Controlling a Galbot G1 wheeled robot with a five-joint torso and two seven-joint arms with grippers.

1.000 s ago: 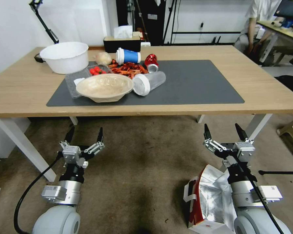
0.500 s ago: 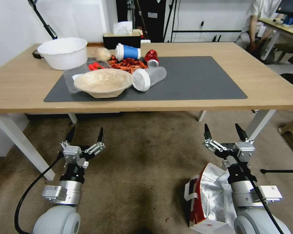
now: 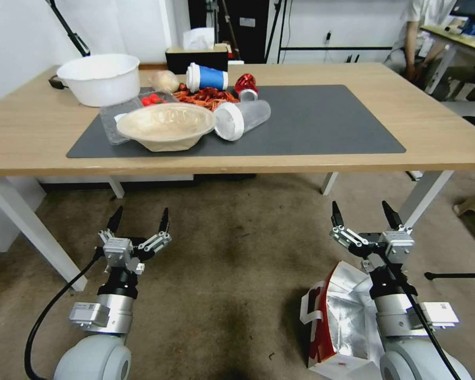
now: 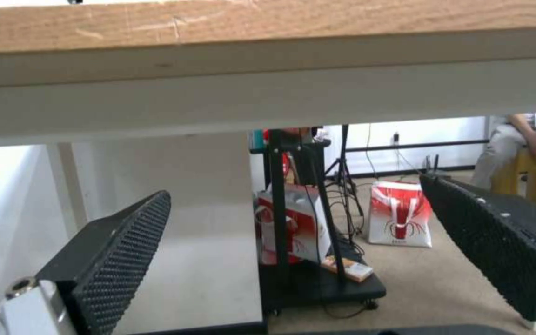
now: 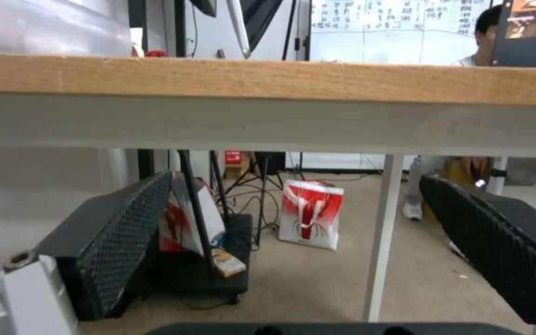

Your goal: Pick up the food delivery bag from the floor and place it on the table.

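Observation:
The food delivery bag [image 3: 339, 323] stands on the floor [image 3: 232, 274] at the lower right, its silver foil lining open upward, a red side panel and white strap showing. My right arm partly covers it. My right gripper [image 3: 360, 207] hangs open above and just beyond the bag, holding nothing. My left gripper [image 3: 140, 214] is open over bare carpet at the left. The table [image 3: 433, 142], light wood with a dark grey mat [image 3: 322, 124], lies straight ahead. Both wrist views look under its front edge [image 4: 268, 28] [image 5: 268, 79] between wide-spread fingers [image 4: 125, 251] [image 5: 119, 232].
On the mat's left half sit a beige bowl [image 3: 166, 125], a clear container [image 3: 241, 119], a blue cup [image 3: 207, 77] and crayfish. White table legs [image 3: 31, 227] [image 3: 425, 196] flank the floor space. Another red-and-white bag [image 5: 310, 214] and a black cart [image 4: 318, 274] stand beyond the table.
The head camera has shifted, so the table sits a little higher and wider in the picture. Both grippers stay open and the bag stays put.

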